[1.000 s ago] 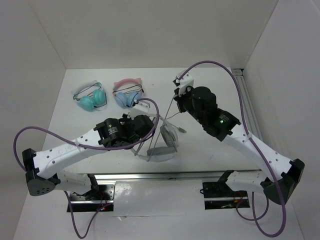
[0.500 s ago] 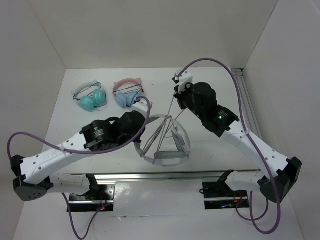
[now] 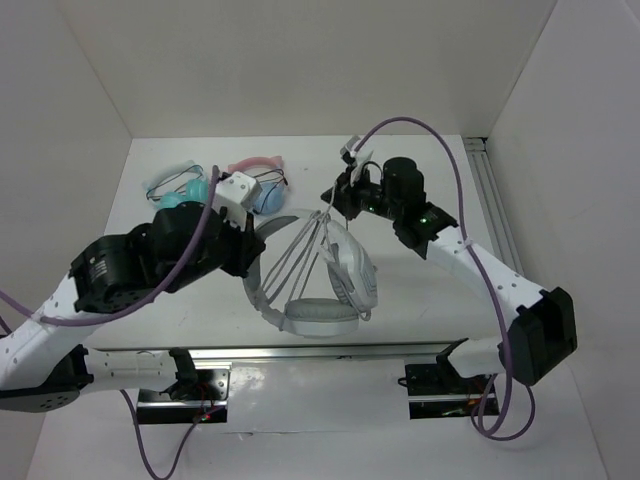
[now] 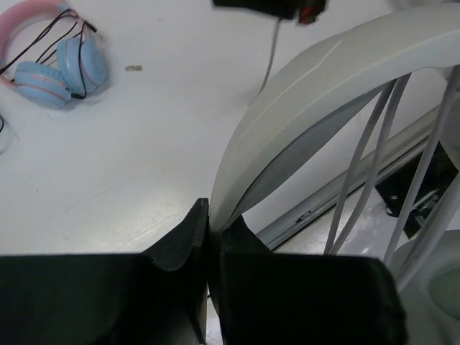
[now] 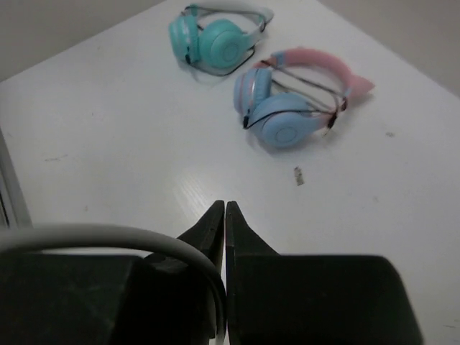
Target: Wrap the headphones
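Headphones (image 3: pixel 350 275) lifted higher vs 1s ago; L jaws clamp headband (image 4: pixel 302 108), R jaws near-closed, cable (image 3: pixel 297 258) hold unclear.

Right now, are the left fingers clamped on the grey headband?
Yes, the left fingers are pinched shut on the middle of the grey headband.

Robot lab: white booth walls (image 3: pixel 300 70), aluminium mounting rail (image 3: pixel 400 349)
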You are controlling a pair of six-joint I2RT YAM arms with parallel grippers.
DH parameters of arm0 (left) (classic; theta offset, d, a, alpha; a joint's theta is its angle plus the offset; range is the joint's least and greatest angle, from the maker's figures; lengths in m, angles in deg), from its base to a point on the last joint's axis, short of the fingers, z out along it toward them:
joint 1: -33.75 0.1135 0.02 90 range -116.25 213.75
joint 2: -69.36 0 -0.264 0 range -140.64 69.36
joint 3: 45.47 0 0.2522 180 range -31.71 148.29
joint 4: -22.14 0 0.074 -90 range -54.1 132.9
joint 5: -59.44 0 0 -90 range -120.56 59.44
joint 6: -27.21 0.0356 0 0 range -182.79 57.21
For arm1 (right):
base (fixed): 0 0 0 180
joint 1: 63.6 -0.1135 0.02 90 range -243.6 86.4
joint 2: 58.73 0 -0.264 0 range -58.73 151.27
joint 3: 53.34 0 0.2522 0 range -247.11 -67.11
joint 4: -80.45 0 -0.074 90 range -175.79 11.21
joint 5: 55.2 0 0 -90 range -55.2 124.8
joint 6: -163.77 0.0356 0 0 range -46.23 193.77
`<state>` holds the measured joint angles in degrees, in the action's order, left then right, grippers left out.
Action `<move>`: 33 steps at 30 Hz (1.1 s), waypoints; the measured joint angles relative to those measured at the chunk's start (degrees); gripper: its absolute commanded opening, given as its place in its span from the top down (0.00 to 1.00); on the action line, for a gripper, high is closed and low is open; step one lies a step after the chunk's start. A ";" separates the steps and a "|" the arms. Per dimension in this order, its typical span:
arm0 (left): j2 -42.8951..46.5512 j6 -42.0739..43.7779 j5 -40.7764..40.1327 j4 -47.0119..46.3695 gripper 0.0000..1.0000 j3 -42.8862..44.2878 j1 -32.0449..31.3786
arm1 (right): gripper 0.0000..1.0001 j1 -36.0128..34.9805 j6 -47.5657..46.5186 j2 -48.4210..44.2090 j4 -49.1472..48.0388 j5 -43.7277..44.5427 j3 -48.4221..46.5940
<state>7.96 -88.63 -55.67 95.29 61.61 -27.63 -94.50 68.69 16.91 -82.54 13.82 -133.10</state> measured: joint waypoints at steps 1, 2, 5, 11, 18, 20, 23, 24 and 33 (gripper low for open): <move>-0.04 0.09 0.74 0.24 1.00 1.64 -0.09 | 0.86 -0.15 1.68 1.07 -4.11 -2.38 2.27; -0.04 0.04 1.31 0.09 1.00 3.17 -0.26 | 0.83 -0.46 3.15 1.99 -6.40 -3.72 4.35; -0.22 -0.33 1.40 -0.55 1.00 6.88 -0.76 | 0.82 -3.39 7.98 5.35 -16.35 -4.76 14.19; -3.04 -6.36 -9.94 1.49 1.00 13.46 -0.92 | 0.82 -7.76 16.13 14.12 -32.96 -6.95 27.67; -7.17 -13.49 -21.92 5.35 1.00 16.50 1.20 | 0.78 -11.28 20.72 17.31 -48.89 -6.45 36.89; -8.09 -14.27 -21.79 5.38 1.00 16.52 2.91 | 0.76 -12.17 21.20 18.64 -51.43 -6.27 37.59; -9.03 -15.19 -21.38 5.31 1.00 16.48 4.39 | 0.84 -12.74 21.49 19.91 -53.33 -6.01 38.23; -9.07 -15.23 -21.18 5.20 1.00 16.33 4.50 | 0.90 -12.74 21.53 20.22 -53.64 -5.73 38.23; -9.11 -20.28 -20.76 7.39 1.00 15.45 12.59 | 1.00 -17.59 22.12 17.86 -54.82 3.69 40.22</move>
<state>-1.16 -108.92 -76.43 102.68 77.07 -15.04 -112.09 90.81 34.76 -137.36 17.52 -92.89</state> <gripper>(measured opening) 0.144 0.044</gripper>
